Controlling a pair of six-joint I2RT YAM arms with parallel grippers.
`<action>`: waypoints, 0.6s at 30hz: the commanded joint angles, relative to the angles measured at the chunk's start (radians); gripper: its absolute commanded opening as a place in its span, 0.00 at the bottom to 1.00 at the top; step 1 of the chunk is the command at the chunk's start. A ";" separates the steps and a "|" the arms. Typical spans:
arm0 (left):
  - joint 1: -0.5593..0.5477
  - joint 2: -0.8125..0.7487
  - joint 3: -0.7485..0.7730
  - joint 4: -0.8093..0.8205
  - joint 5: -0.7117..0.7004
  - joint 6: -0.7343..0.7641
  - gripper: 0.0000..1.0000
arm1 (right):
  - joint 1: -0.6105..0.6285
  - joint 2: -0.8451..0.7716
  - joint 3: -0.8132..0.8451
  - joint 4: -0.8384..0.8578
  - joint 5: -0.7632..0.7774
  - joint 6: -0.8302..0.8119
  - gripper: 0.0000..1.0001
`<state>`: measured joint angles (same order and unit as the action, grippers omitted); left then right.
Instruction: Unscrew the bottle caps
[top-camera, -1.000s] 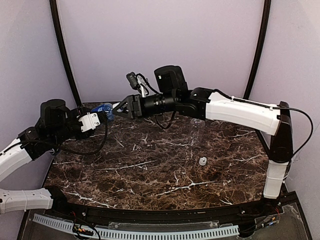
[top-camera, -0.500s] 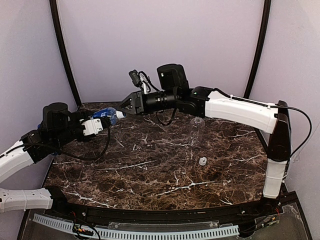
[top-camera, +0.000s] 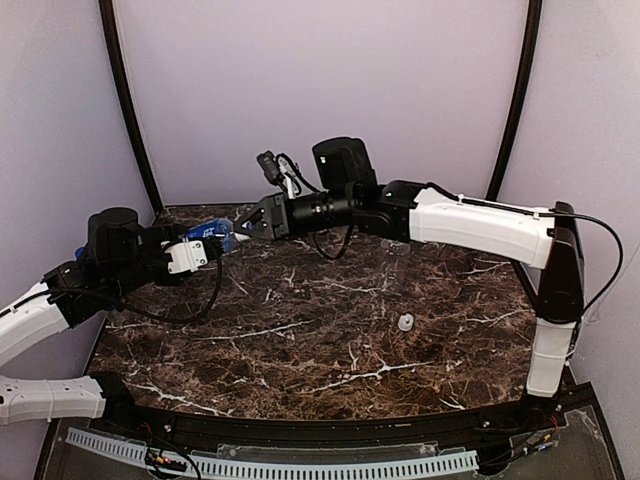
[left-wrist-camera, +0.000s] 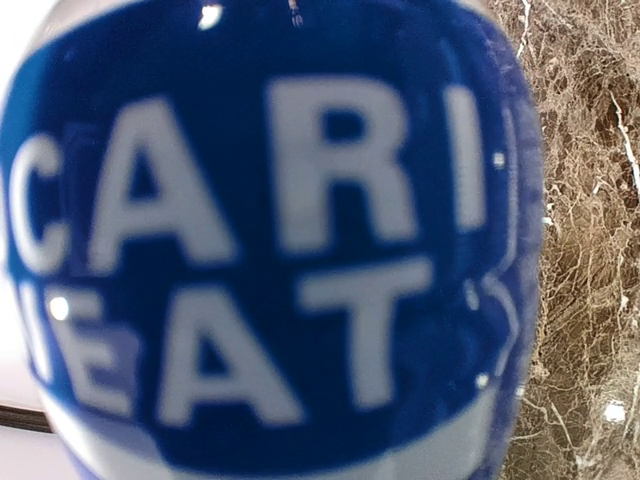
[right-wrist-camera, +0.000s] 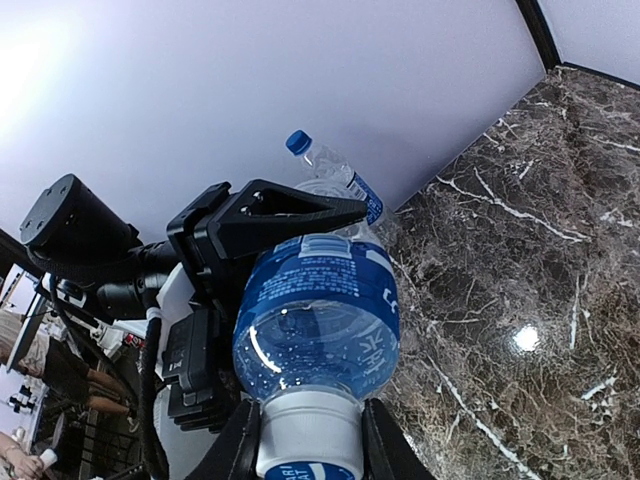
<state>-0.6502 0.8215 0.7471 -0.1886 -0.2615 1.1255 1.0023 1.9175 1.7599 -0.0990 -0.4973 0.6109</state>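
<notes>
My worktop (top-camera: 300, 340): dark brown marble-look slab, white veins, one glare spot. Pale lilac walls (top-camera: 320, 90) behind me and on both sides. Two black curved poles (top-camera: 122, 100) at the back corners. White slotted strip (top-camera: 300, 465) along the near edge.

Far left, above the worktop (top-camera: 300, 340), a bottle (top-camera: 216, 232) lies level between the two arms. The left gripper (top-camera: 203, 240) is around its body, and the right gripper (top-camera: 246, 229), to its right, is clamped on its cap (right-wrist-camera: 308, 436). Beyond the left gripper, by the left wall, a second bottle (right-wrist-camera: 336, 182) stands upright. Right of centre a loose cap (top-camera: 405, 322) sits on the worktop, and behind that, under the right arm, stands a third bottle (top-camera: 394, 252).
</notes>
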 joint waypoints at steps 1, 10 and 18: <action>-0.004 -0.012 -0.006 0.032 -0.006 -0.005 0.50 | -0.006 -0.035 -0.009 0.003 0.002 -0.010 0.35; -0.004 -0.015 -0.015 0.043 -0.004 -0.003 0.49 | -0.006 -0.059 -0.040 -0.005 -0.012 -0.020 0.36; -0.005 -0.014 -0.016 0.049 -0.005 -0.003 0.49 | -0.005 -0.030 -0.009 -0.018 -0.042 -0.023 0.14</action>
<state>-0.6510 0.8211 0.7414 -0.1761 -0.2646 1.1305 1.0004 1.8950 1.7340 -0.1093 -0.5133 0.6003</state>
